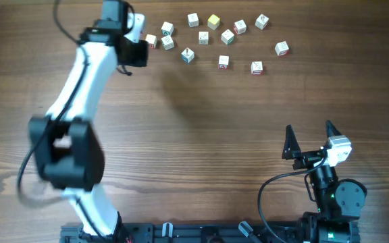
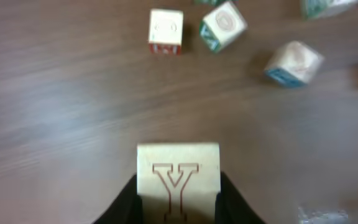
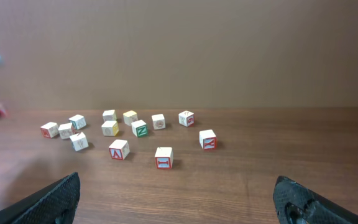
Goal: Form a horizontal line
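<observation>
My left gripper (image 2: 178, 202) is shut on a whitish cube with a red letter Y (image 2: 178, 177), held well above the wood. In the overhead view this gripper (image 1: 140, 39) is at the far left end of a scatter of loose cubes. Three loose cubes lie ahead of it: one with red marks (image 2: 166, 30), one with green marks (image 2: 222, 26) and one with blue marks (image 2: 293, 62). No touching bar of four cubes shows; the cubes (image 1: 224, 62) lie apart. My right gripper (image 1: 310, 138) is open and empty near the front right (image 3: 179, 205).
Several loose cubes spread along the far side of the wooden table (image 1: 201, 128), from a cube (image 1: 151, 41) by the left gripper to a red-marked one (image 1: 282, 48) at the right. One yellowish cube (image 1: 213, 21) lies among them. The left arm (image 1: 80, 88) crosses the table's left side.
</observation>
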`<action>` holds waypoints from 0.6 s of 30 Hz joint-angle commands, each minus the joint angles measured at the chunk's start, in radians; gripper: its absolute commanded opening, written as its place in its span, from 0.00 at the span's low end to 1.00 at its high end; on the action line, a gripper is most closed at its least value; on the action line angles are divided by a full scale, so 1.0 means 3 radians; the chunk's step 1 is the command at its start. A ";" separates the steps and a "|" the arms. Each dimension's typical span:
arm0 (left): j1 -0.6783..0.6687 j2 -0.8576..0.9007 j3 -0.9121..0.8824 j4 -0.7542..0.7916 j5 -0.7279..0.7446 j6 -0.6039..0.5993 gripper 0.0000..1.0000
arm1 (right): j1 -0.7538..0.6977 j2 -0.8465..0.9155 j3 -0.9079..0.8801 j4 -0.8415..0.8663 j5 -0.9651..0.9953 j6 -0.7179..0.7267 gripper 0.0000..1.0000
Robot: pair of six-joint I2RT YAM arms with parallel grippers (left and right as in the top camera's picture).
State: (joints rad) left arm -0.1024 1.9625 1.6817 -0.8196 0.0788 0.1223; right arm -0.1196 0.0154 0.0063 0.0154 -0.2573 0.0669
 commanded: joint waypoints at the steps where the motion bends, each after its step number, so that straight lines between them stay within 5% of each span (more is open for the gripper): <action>1: 0.0108 -0.0609 0.0018 -0.0523 -0.0022 -0.0008 0.09 | -0.0014 -0.0027 -0.0004 0.0017 0.0036 0.0038 1.00; 8: 0.0270 -0.1144 -0.0024 -0.1345 0.0019 -0.0247 0.04 | -0.0014 -0.0027 -0.0004 0.0017 0.0036 0.0038 1.00; 18: 0.0320 -0.1704 -0.1283 -0.0802 -0.0018 -0.0234 0.04 | -0.0014 -0.0027 -0.0004 0.0017 0.0036 0.0038 1.00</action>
State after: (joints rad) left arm -0.0227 1.4994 1.4593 -1.1191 0.0753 0.0624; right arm -0.1196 0.0154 0.0063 0.0151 -0.2573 0.0669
